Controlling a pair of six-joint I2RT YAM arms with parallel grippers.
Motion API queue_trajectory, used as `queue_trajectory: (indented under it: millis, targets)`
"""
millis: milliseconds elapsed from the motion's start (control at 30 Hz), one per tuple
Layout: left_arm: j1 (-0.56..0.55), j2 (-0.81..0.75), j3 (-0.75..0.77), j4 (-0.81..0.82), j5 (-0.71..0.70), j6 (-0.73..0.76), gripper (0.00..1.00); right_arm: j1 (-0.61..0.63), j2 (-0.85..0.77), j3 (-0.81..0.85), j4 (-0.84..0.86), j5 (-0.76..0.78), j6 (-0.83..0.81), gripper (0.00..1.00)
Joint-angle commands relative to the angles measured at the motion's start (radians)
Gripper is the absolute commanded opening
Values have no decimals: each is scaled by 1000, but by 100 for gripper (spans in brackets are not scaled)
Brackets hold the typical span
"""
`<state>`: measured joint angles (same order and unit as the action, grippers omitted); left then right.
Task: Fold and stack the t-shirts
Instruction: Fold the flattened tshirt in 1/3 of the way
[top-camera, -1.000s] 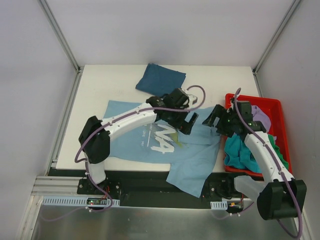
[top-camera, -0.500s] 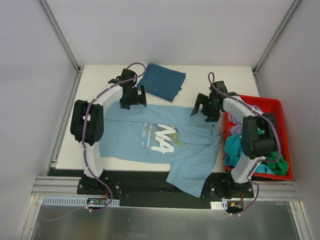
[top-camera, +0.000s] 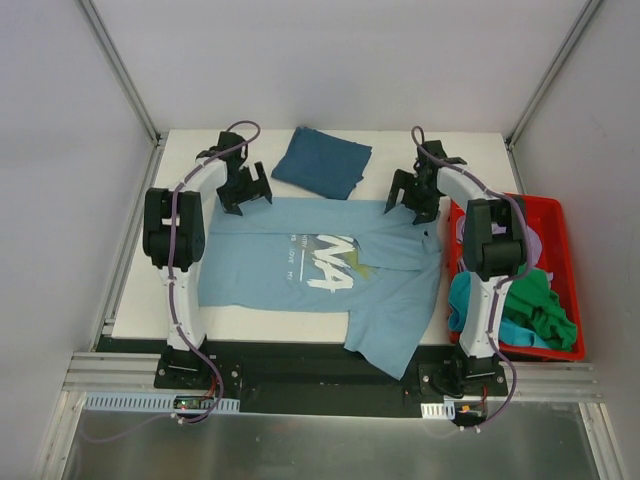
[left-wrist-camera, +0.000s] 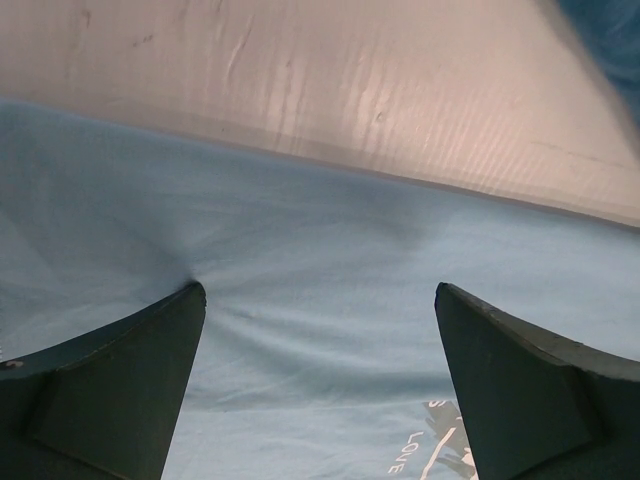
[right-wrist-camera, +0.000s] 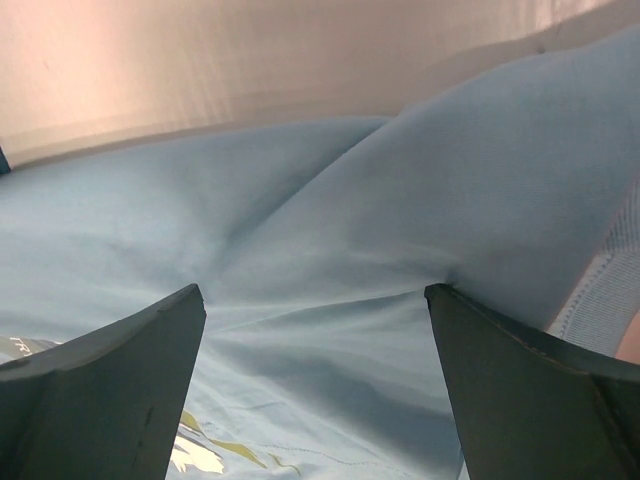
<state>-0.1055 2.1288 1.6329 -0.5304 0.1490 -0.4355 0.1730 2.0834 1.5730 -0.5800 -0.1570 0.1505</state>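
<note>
From above, the sky-blue t-shirt (top-camera: 300, 285) lies spread over the middle of the worktop (top-camera: 190, 165), white print (top-camera: 325, 272) facing up. Its 5 o'clock corner hangs over the near edge. The left gripper (top-camera: 246, 191) sits at the shirt's 11 o'clock corner and the right gripper (top-camera: 411, 201) at its 1 o'clock corner. From this height the gap between their fingers is hard to judge.

The wrist views settle that. The left gripper (left-wrist-camera: 318, 290) has its jaws spread wide with flat blue cloth between them, and wrinkles fan out from one fingertip (left-wrist-camera: 188, 292). The right gripper (right-wrist-camera: 312, 290) is also spread wide, over a raised fold of the shirt, pinching nothing.

A folded dark teal t-shirt (top-camera: 323, 163) lies at 12 o'clock of the sky-blue one, just touching it; the left wrist view catches only a blurred corner (left-wrist-camera: 618, 22). At 3 o'clock the red bin (top-camera: 557, 213) holds a green t-shirt (top-camera: 542, 303) and a turquoise t-shirt (top-camera: 464, 298). The right arm crosses the bin and hides part of its contents.
</note>
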Motion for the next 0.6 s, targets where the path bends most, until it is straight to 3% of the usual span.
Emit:
queue_trajectory:
  millis: [0, 167, 433, 567]
  targets:
    - [-2, 97, 80, -26, 27, -14, 99, -40, 96, 142, -79, 44, -34, 96]
    - [-2, 164, 189, -46, 113, -29, 99, -79, 217, 329, -199, 68, -23, 96]
    - [-2, 198, 249, -52, 142, -28, 99, -130, 349, 542, -242, 5, -43, 96]
    - [0, 214, 265, -65, 110, -28, 99, -125, 345, 556, -242, -44, -49, 96]
